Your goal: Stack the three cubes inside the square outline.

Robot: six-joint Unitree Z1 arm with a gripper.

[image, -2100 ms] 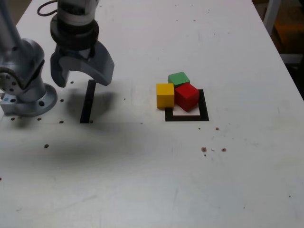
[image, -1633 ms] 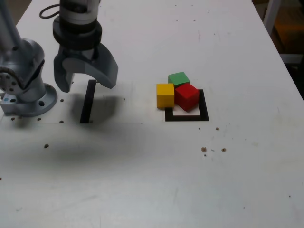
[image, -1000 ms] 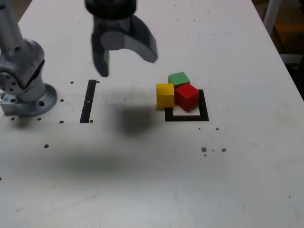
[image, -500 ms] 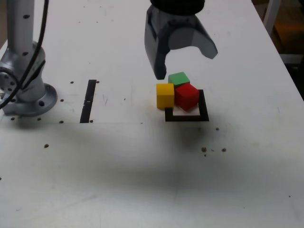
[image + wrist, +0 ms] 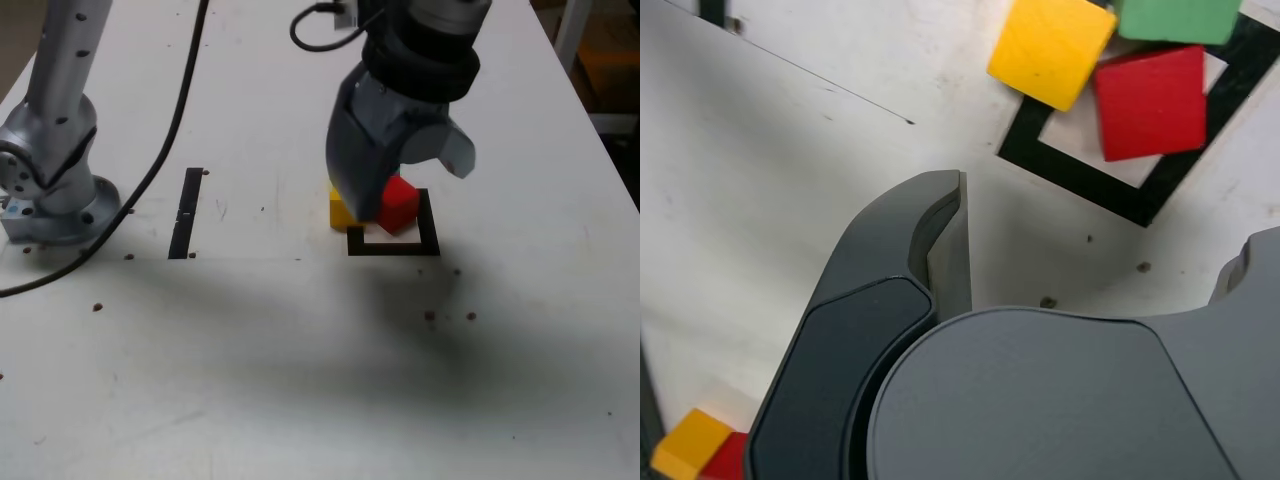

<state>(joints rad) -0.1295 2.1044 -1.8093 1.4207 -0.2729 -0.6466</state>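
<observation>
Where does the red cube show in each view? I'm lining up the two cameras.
Exterior view: the red cube is partly hidden behind the gripper's near jaw, on the square outline.
Wrist view: the red cube lies fully visible inside the outline, beside the yellow cube.
Shared landmark: the square outline.

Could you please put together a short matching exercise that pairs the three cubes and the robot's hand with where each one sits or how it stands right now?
Things:
1. red cube
2. yellow cube
3. green cube
4. hand

Places or states:
A. resting on the left border of the square outline
B. open and holding nothing, above the cubes
C. lying over the outline's far border, beside the red cube
D. mostly over the outline's white centre

Pairs: 1-D, 2-A, 3-C, 4-B
</observation>
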